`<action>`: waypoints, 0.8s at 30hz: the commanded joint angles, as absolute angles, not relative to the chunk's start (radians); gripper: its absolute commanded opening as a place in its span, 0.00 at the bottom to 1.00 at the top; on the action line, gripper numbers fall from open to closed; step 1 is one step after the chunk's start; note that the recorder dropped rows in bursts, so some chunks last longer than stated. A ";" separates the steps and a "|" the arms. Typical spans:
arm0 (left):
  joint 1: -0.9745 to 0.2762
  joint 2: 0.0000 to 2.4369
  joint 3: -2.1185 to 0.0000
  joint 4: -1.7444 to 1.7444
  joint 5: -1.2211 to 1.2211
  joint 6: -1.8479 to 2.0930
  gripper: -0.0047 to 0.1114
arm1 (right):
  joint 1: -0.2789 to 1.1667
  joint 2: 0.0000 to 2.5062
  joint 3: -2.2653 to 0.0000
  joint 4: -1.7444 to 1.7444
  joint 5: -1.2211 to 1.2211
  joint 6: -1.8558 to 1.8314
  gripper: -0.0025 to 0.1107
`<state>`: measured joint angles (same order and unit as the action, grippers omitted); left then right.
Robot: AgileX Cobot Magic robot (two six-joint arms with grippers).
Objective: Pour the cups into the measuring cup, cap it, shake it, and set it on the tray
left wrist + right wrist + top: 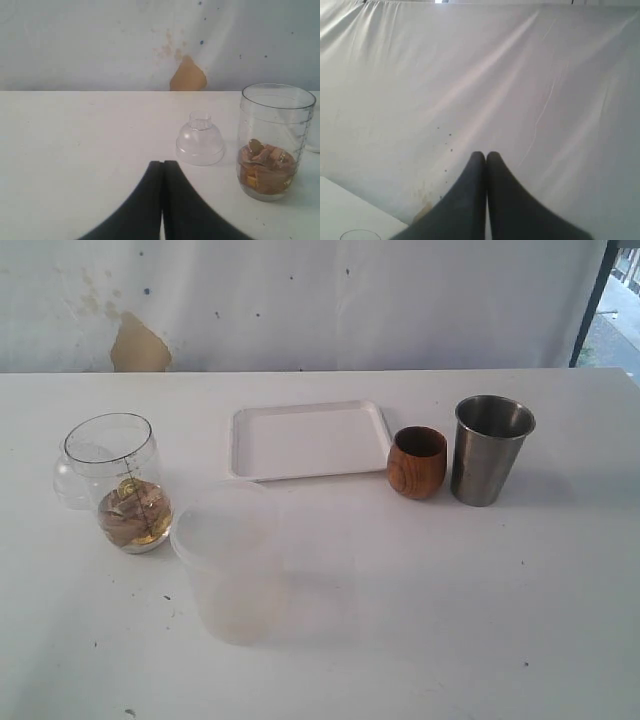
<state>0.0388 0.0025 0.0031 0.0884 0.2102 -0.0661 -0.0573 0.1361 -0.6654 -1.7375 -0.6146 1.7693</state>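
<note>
The clear measuring cup (122,485) (272,142) stands upright at the table's left, brown and gold bits in its bottom. Its clear dome cap (200,141) (68,480) rests on the table just behind it. The brown wooden cup (417,462) and the steel tumbler (489,449) stand side by side at the right. Between them and the measuring cup lies the white tray (308,439), nothing on it. My left gripper (163,163) is shut and empty, short of the cap. My right gripper (486,154) is shut, empty, pointing at the white backdrop. Neither arm shows in the exterior view.
A big frosted plastic tub (230,558) stands in front of the tray, close to the right of the measuring cup. A white sheet (320,300) with a tan patch (138,345) hangs behind the table.
</note>
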 commanded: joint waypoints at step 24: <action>0.038 0.000 0.000 0.087 0.202 -0.069 0.04 | -0.043 0.000 -0.454 -0.401 -0.570 0.725 0.02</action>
